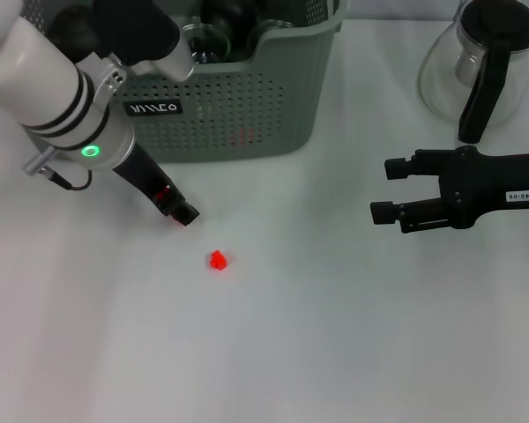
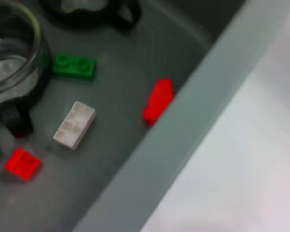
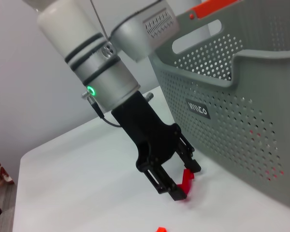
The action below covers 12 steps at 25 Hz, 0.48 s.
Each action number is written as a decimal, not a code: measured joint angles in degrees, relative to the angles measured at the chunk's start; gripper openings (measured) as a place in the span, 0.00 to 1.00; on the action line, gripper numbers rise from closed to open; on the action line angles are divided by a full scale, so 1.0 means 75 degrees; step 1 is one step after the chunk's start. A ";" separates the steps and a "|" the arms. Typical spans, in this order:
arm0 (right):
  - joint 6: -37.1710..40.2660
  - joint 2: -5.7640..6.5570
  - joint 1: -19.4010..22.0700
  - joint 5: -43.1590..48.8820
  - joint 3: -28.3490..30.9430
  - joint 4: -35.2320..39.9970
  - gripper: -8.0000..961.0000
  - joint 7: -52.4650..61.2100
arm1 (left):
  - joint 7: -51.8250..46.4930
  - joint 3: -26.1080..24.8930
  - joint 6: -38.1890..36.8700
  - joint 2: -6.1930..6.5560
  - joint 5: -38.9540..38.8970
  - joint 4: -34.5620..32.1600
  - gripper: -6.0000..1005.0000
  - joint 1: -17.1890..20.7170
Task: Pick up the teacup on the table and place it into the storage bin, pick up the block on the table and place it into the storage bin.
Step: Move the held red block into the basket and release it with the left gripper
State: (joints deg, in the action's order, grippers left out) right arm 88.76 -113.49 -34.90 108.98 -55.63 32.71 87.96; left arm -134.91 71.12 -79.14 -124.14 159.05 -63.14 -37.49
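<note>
Red block (image 3: 186, 180) sits clamped in my left pincer (image 1: 182, 211), left of centre, below the basket (image 1: 247, 106). My right pincer (image 1: 390, 189) waits spread wide at the right edge.

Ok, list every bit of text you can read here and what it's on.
"140-06", as best it reads: white sticker on the right tool.
Black label on the storage bin: white lettering, not legible for sure.
Grey plate on the left arm: print too small to read.

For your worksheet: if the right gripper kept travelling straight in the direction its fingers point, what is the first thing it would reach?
Probably the left gripper, which sits low by the storage bin with a red block between its fingers. The right gripper points that way across bare table; heights are hard to judge.
</note>
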 joint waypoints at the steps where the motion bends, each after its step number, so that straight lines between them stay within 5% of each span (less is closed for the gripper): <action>1: 0.0002 0.0001 0.0005 -0.0007 -0.0001 0.0000 0.95 -0.0004 | 0.0016 -0.0029 -0.0198 0.0007 -0.0011 -0.0179 0.67 0.0006; 4: 0.0001 0.0022 0.0012 -0.0010 0.0000 -0.0001 0.95 -0.0008 | 0.0077 -0.0328 -0.1421 0.0029 -0.0142 -0.1092 0.66 0.0034; 8: 0.0002 0.0029 -0.0005 -0.0004 0.0000 0.0012 0.95 -0.0011 | 0.0389 -0.2166 -0.3834 0.0089 -0.1209 -0.2236 0.69 -0.0315; 10: 0.0002 0.0013 -0.0007 0.0000 0.0000 0.0046 0.95 -0.0033 | 0.0428 -0.3393 -0.4702 0.0268 -0.2056 -0.2352 0.70 -0.0596; 12: 0.0008 -0.0006 -0.0012 0.0013 0.0000 0.0061 0.95 -0.0064 | 0.0201 -0.4342 -0.5137 0.0635 -0.3101 -0.2284 0.71 -0.0770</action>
State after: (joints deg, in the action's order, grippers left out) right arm 88.82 -113.54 -34.99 109.09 -55.63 33.16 87.48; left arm -133.41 38.56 -117.67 -119.38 135.79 -80.27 -43.27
